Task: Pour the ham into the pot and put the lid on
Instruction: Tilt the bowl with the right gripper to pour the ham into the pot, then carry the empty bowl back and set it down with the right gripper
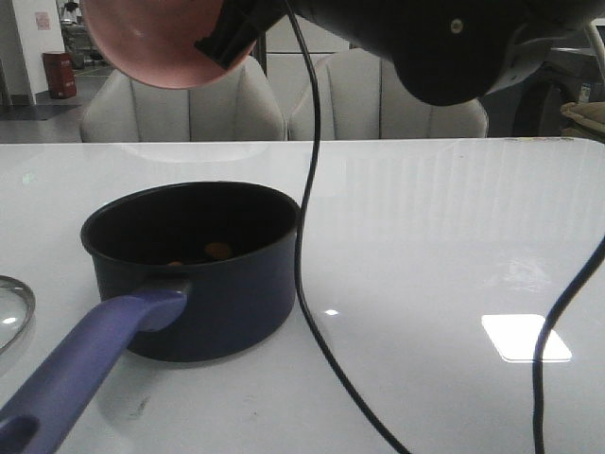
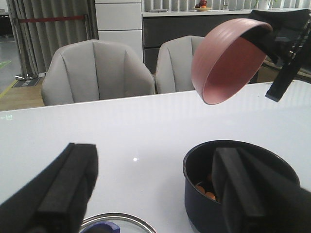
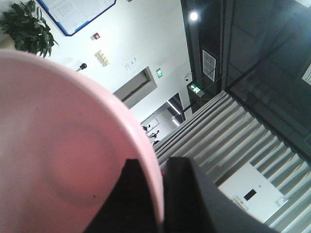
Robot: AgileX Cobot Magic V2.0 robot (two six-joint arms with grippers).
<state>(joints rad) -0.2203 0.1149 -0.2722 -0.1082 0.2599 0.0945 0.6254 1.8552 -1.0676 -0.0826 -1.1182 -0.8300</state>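
Right gripper [image 2: 272,41] clamped on pink bowl [image 2: 226,60] rim, tipped high above pot [image 1: 194,270]. Ham [image 1: 217,251] inside pot. Left gripper [image 2: 155,194] spread wide over lid [image 1: 11,317], beside pot handle.

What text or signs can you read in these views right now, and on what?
None is legible.
Green ceiling sign: blurred.
Wall notices: too small.
Framed board: too small.
Posted paper: blurred.
Lid: only part of it shows, no lettering visible.

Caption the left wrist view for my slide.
Right hand tips the pink bowl above the pot, ham inside.
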